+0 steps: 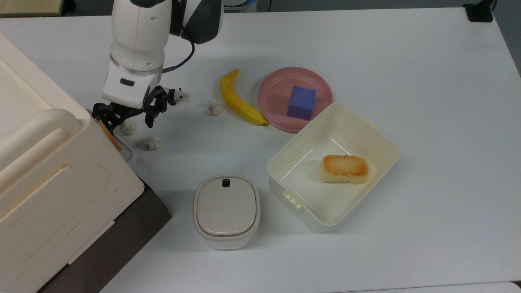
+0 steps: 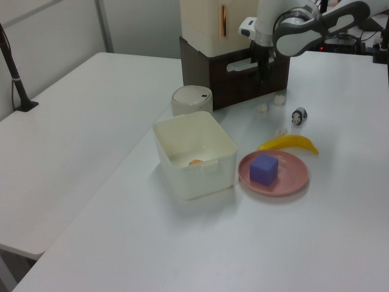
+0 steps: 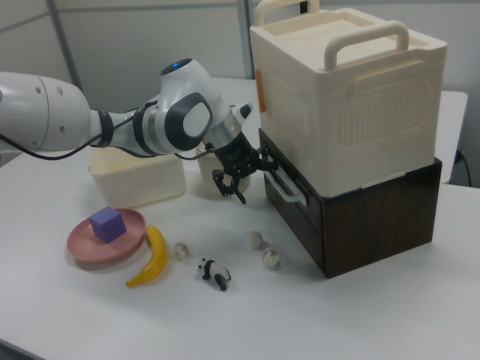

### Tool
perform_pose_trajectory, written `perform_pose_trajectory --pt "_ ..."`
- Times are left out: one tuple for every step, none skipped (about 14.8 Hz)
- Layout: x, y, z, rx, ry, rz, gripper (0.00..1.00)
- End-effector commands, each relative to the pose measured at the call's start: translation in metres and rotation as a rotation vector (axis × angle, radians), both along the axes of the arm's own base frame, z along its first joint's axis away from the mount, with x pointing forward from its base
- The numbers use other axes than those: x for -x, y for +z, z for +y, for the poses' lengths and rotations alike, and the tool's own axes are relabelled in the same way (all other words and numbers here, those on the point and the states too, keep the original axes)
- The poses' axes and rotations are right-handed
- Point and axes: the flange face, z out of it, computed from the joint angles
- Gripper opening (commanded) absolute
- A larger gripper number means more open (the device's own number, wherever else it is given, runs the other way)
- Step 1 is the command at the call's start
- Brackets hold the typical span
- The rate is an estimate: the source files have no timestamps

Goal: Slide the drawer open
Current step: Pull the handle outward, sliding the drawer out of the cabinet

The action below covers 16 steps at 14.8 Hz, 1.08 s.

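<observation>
White handle (image 3: 283, 185) on the drawer (image 3: 289, 196) sits beside the hand (image 3: 241, 174), fingers spread, ready to hook it

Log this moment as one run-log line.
gripper: open, at handle | drawer: closed | grasp: not yet | nearby: paper balls, panda

The arm (image 2: 285, 24) hides only the right end of the drawer (image 2: 243, 64) handle (left view).
</observation>
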Motion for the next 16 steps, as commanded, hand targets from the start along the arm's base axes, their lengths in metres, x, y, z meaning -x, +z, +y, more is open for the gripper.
perform_pose_trajectory --pt "0.026 0.01 0.024 -0.038 -0.048 -0.003 1.0" --pt "0.029 0.013 0.03 -0.048 -0.074 0.014 1.0" --pt "0.033 0.013 0.041 -0.062 -0.12 0.044 1.0" --pt "0.034 0.011 0.049 -0.07 -0.133 0.058 1.0" --pt "0.036 0.009 0.051 -0.072 -0.143 0.071 1.0" --pt "0.038 0.007 0.06 -0.077 -0.161 0.091 1.0" --pt "0.04 0.007 0.068 -0.081 -0.182 0.112 1.0" --pt "0.044 0.01 0.076 -0.086 -0.211 0.128 1.0" --pt "0.05 0.014 0.078 -0.088 -0.232 0.148 1.0" --pt "0.054 0.017 0.082 -0.088 -0.236 0.169 1.0" --pt "0.058 0.019 0.088 -0.118 -0.247 0.193 1.0" --pt "0.058 0.02 0.09 -0.147 -0.26 0.2 1.0" --pt "0.058 0.021 0.091 -0.168 -0.267 0.199 1.0" --pt "0.057 0.024 0.091 -0.179 -0.271 0.192 1.0" --pt "0.054 0.031 0.088 -0.201 -0.282 0.175 1.0" --pt "0.051 0.041 0.088 -0.235 -0.299 0.155 1.0"
